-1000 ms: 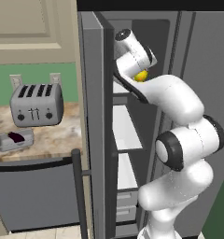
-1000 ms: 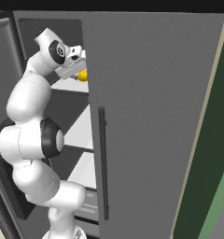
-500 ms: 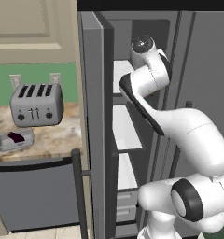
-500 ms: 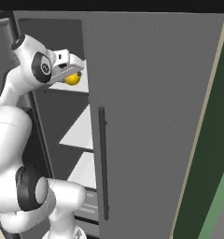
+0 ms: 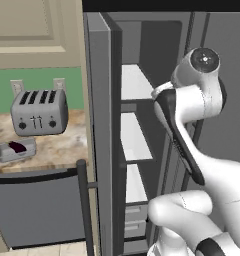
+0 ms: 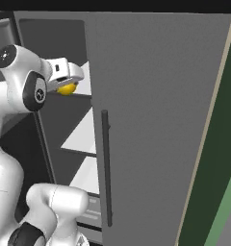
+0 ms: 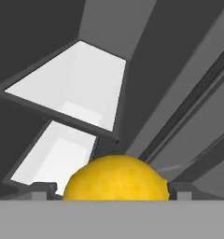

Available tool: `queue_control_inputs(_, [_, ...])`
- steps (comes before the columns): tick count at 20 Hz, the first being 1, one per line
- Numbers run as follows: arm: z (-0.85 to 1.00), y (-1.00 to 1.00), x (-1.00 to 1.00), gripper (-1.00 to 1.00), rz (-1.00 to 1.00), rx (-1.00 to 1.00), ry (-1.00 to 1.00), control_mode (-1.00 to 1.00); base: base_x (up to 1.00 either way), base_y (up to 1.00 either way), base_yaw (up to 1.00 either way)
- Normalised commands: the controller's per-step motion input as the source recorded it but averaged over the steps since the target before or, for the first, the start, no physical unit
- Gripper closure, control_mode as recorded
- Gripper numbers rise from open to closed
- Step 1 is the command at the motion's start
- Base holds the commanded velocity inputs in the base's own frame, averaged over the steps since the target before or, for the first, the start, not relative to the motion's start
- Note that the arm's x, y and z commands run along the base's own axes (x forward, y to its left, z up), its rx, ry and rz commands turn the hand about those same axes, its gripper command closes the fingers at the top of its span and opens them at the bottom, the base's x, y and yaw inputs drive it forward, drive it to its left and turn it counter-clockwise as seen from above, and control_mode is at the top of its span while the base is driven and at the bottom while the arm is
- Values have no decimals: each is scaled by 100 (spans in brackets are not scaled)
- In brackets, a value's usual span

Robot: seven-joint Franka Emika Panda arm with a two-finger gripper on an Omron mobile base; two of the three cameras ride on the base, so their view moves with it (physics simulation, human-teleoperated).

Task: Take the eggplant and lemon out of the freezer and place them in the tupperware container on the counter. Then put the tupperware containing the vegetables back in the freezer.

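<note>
Right now the gripper (image 6: 65, 84) pinches the lemon (image 6: 66, 88) between its fingers, up by the freezer's (image 5: 137, 85) top shelf; right base view shows this beside the grey door (image 6: 156, 120). Hand view has the lemon (image 7: 116, 179) large between both finger tips. Left base view adds the counter (image 5: 67, 145), where the tupperware container (image 5: 15, 149) holds the eggplant (image 5: 18, 146) in front of the 4-slot toaster (image 5: 39, 112).

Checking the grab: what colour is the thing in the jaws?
Bright yellow, the lemon; clearest in the hand view.
</note>
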Motion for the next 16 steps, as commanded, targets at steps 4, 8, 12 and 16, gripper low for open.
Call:
queue_control_inputs(4, [8,-22,-100,100,13,14,0,-100,0,0,0])
queue_control_inputs(8, [4,-20,-87,100,15,17,0,-100,0,0,0])
queue_control_inputs(12, [3,-9,-63,100,7,9,0,-100,0,0,0])
queue_control_inputs(16, [0,0,-9,100,0,0,0,-100,0,0,0])
